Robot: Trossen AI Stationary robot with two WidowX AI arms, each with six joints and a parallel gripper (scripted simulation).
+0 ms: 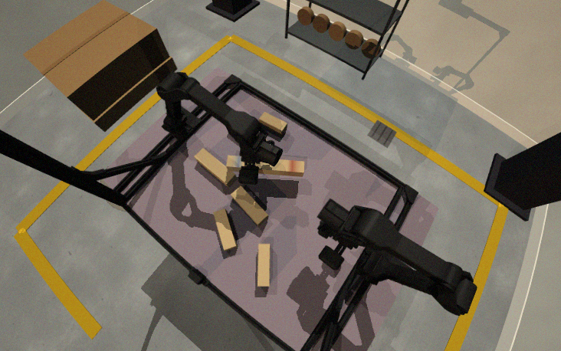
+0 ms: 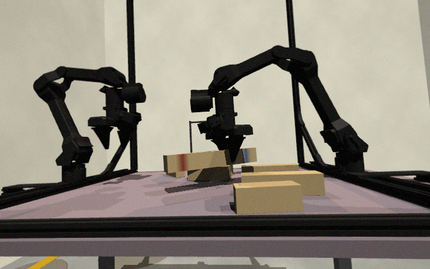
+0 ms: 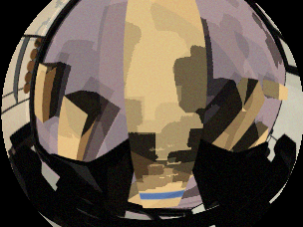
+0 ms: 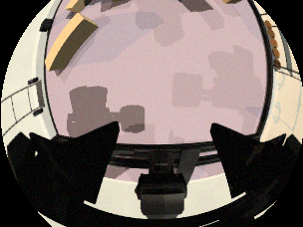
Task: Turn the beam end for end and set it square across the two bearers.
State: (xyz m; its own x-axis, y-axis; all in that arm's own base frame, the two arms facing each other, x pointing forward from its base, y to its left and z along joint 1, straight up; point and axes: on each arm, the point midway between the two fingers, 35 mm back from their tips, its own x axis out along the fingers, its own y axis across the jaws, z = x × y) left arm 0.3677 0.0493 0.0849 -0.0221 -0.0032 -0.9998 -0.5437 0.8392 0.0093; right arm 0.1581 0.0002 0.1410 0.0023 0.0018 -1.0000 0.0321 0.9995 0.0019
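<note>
The long beam (image 1: 293,167) (image 2: 193,159) (image 3: 159,65) looked like pale wood, smooth and matt. The counter (image 1: 326,145) (image 2: 126,196) (image 3: 85,25) (image 4: 164,65) appeared matt and faintly mottled. The rails (image 1: 323,132) (image 2: 202,225) along its edges resembled dark metal. The fingers (image 2: 236,147) looked like matt black plastic.
</note>
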